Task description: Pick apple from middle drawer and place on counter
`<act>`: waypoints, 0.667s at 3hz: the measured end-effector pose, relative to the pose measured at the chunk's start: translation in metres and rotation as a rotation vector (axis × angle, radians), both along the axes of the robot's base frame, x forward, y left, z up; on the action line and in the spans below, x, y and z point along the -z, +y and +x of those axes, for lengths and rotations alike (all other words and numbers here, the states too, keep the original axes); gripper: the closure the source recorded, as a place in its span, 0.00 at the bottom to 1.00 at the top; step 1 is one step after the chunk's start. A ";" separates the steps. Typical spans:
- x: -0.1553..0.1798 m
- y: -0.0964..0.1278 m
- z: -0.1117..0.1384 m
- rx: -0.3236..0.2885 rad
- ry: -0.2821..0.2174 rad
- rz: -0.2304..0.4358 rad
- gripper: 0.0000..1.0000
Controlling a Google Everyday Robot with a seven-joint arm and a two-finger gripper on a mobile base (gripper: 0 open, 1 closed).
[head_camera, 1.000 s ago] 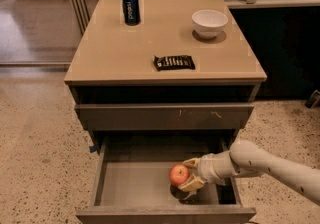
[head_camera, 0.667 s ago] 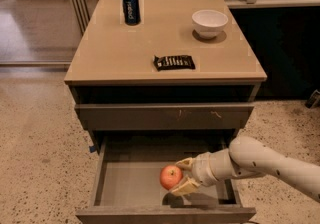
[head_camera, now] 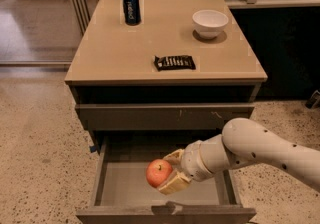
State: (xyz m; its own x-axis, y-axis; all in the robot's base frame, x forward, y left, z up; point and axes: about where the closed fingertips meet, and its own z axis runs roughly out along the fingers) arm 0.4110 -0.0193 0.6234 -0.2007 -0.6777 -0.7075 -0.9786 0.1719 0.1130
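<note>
Starting nearest, the middle drawer (head_camera: 120,190) stands pulled out, a shallow grey-brown box whose plain front is cut off by the bottom edge of the view. Over its open interior the gripper (head_camera: 166,172) is clamped on the apple (head_camera: 158,172), one pale tan finger (head_camera: 174,156) above and one below. The apple is round and red-orange with a short stem, and its right side is hidden behind the fingers. It hangs well clear of the drawer floor. The arm (head_camera: 260,148) is a smooth, rounded, off-white shell with small dark dots. It enters from the right edge and hides the drawer's right rear corner.

Behind it, a closed drawer front (head_camera: 165,116) bears pale scratch marks — above that lies a dark gap. The counter (head_camera: 115,53) is a smooth tan square with a faint gloss. On it a dark, flat wrapped bar (head_camera: 174,62) lies near the front, a white bowl (head_camera: 210,22) sits far right, and a blue can (head_camera: 131,6) stands far left — its lettering is unreadable. Speckled floor (head_camera: 40,133) surrounds the cabinet.
</note>
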 end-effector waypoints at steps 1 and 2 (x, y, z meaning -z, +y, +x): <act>0.000 0.000 0.000 0.000 -0.001 0.000 1.00; -0.043 -0.022 0.000 0.024 -0.026 0.015 1.00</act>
